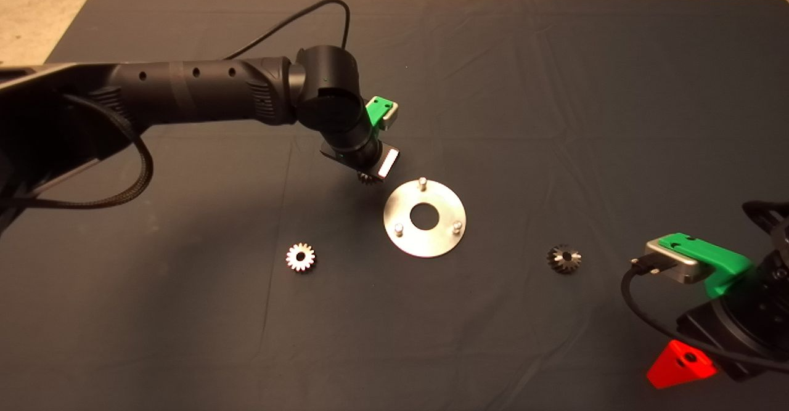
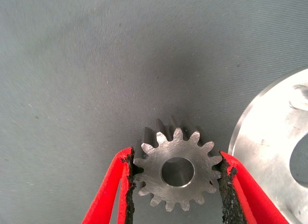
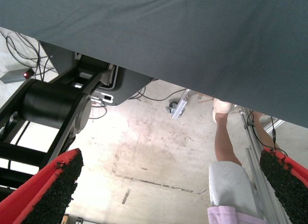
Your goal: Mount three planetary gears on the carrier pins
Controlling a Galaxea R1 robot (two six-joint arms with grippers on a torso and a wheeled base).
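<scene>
My left gripper (image 1: 368,175) reaches in from the left and is shut on a silver planetary gear (image 2: 177,172), its pads pressing the teeth on both sides. The gear (image 1: 368,179) sits just left of the shiny round disc (image 1: 431,243), whose edge shows in the left wrist view (image 2: 274,137). Three carrier pins (image 1: 423,182) (image 1: 399,228) (image 1: 457,227) stand bare on the disc. A second silver gear (image 1: 300,256) lies on the mat left of the disc. A darker gear (image 1: 564,259) lies to its right. My right gripper (image 1: 681,365) is parked at the lower right, open (image 3: 168,190).
The dark mat (image 1: 555,90) covers the table. The left arm's cable (image 1: 290,23) loops over the back of the mat. Past the mat's edge, the right wrist view shows the floor, a black stand (image 3: 53,108) and a person's leg (image 3: 226,151).
</scene>
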